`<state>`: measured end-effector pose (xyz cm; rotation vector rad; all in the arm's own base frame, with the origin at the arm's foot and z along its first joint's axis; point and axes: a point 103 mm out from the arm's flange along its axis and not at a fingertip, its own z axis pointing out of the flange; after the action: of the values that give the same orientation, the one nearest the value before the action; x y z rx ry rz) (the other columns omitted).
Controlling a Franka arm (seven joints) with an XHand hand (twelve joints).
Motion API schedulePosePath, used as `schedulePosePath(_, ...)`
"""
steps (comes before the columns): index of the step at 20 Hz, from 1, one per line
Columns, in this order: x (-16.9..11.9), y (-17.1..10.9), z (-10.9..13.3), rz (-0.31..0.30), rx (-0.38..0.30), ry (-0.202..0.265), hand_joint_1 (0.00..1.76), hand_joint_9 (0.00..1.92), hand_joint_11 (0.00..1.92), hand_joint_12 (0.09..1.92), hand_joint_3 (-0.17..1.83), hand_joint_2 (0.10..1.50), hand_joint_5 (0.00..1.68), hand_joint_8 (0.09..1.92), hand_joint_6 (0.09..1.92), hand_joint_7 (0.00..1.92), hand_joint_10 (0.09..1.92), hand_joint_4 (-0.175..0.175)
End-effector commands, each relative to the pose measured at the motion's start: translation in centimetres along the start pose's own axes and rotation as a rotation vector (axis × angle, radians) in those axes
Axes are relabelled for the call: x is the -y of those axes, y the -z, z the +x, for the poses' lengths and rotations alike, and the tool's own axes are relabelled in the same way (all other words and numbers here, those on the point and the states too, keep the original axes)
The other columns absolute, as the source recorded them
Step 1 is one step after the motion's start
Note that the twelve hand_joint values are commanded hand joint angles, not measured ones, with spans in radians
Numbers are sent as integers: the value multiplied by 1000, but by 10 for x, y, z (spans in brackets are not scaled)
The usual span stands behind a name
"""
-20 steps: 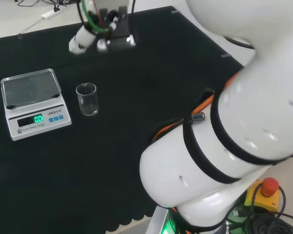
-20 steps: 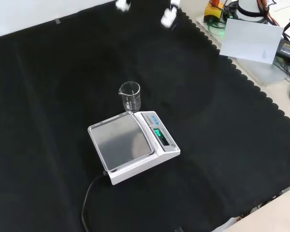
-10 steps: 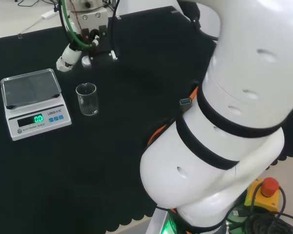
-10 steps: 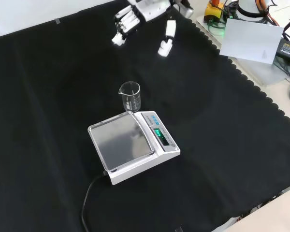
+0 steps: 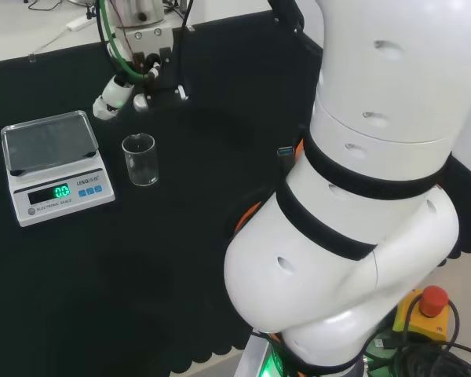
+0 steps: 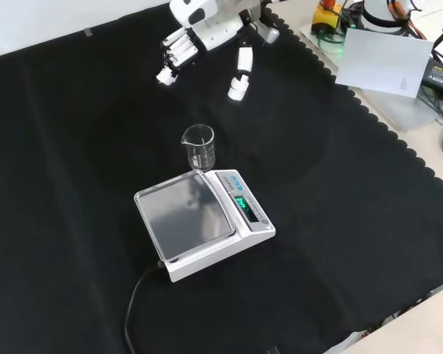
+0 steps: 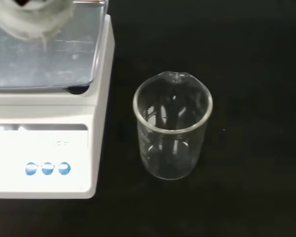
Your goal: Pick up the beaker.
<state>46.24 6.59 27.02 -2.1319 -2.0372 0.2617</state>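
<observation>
Your hand (image 6: 207, 33) sits in the upper middle of the front view, above the black cloth of the bench (image 6: 74, 147), fingers straight and close together with the thumb apart from them, holding nothing. The beaker (image 6: 198, 147) you are after stands upright in the centre of that frame, well apart from the hand and below it in the picture. It looks empty. In the head view the beaker (image 5: 140, 159) is at the left, with the hand (image 5: 114, 94) above it near the top of the frame.

Your main risk is the scale (image 6: 204, 222). The beaker stands just beside it, near the corner of its steel tray, so there is little room on that side. If you close your fingers around the glass from the scale's side, they may strike the scale's body or tray and shove it, or tip the beaker. Come at it from the open cloth side instead. The glass is clear and smooth, so a pinch too near the rim could let it slip or topple.

The scale's green display is lit, and there is small print on the scale front and faint markings on the beaker wall, too small for me to make out.
</observation>
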Motion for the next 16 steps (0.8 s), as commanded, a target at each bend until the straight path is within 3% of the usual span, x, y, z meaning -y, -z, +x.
schedulePosePath(1, -22, -45, -11, 81, 47, 45, 653, 66, 0, 1330, 217, 568, 45, 678, 87, 8, 952, -13)
schedulePosePath(6, -36, -70, -6, 104, 76, 50, 626, 12, 0, 1273, 179, 579, 1, 446, 87, 0, 947, 7)
schedulePosePath(16, -54, -103, 15, 131, 100, 75, 625, 0, 0, 1219, 120, 597, 0, 309, 87, 0, 861, 24)
